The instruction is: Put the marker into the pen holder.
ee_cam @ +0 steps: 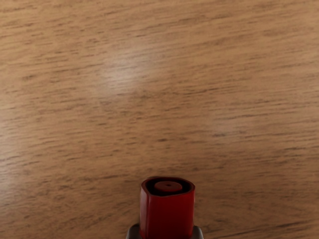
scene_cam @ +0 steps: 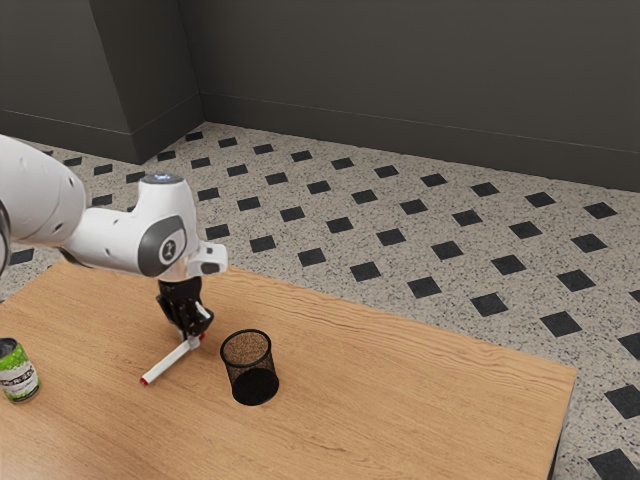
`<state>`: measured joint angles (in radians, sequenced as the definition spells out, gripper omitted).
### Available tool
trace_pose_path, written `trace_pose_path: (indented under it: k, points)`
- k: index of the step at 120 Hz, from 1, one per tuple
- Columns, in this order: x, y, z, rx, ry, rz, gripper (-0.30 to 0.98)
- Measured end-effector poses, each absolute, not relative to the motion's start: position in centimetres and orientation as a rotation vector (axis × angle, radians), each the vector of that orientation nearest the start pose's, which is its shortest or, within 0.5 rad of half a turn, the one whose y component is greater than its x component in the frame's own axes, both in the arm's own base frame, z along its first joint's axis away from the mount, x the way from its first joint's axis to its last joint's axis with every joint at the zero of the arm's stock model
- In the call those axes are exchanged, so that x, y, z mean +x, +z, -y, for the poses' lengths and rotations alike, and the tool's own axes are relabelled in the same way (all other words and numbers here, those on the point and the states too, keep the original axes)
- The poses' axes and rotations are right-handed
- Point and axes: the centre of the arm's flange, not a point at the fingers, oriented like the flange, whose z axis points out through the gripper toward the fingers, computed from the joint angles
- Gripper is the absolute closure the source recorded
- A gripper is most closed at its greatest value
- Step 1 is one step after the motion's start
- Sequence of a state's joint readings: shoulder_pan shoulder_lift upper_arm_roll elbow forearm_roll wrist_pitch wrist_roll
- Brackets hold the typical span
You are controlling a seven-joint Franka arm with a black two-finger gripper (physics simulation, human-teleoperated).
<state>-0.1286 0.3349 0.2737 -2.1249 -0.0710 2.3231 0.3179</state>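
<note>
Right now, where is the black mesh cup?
The pen holder stands upright on the table, just to the exterior view's right of the white marker.

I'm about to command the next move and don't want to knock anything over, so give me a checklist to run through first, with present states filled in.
1. End effector closed on the marker, near one red end: ok.
2. Marker lifted clear of the table: cannot tell.
3. Marker above the pen holder's mouth: not ok, it is off to the side.
4. Pen holder upright, mouth up: ok.
5. Marker upright for insertion: not ok.
6. Can outside the gap between marker and holder: ok.
</note>
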Motion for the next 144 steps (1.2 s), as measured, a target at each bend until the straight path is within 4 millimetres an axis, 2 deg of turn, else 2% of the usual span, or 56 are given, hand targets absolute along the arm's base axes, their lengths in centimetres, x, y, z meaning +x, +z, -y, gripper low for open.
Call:
trace_pose_path:
  k: [12,30,38,55,65,76,93,134,144]
  points:
    - [56.0,27.0,-7.8,-3.118,0.135,-0.203,0.77]
    - [56.7,34.6,-5.3,-3.123,-0.08,-0.259,0.78]
    - [56.7,37.3,-4.1,-3.123,-0.155,-0.283,0.78]
    - [55.5,44.7,0.6,-3.122,-0.354,-0.39,0.79]
    - [54.5,47.2,3.6,-3.124,-0.414,-0.461,0.79]
    - [53.7,47.1,5.6,-3.132,-0.401,-0.498,0.79]
    - [52.8,44.7,5.5,-3.149,-0.325,-0.461,0.78]
    - [52.2,43.9,7.2,-3.162,-0.296,-0.448,0.79]
    - [52.1,43.2,7.6,-3.163,-0.273,-0.444,0.79]
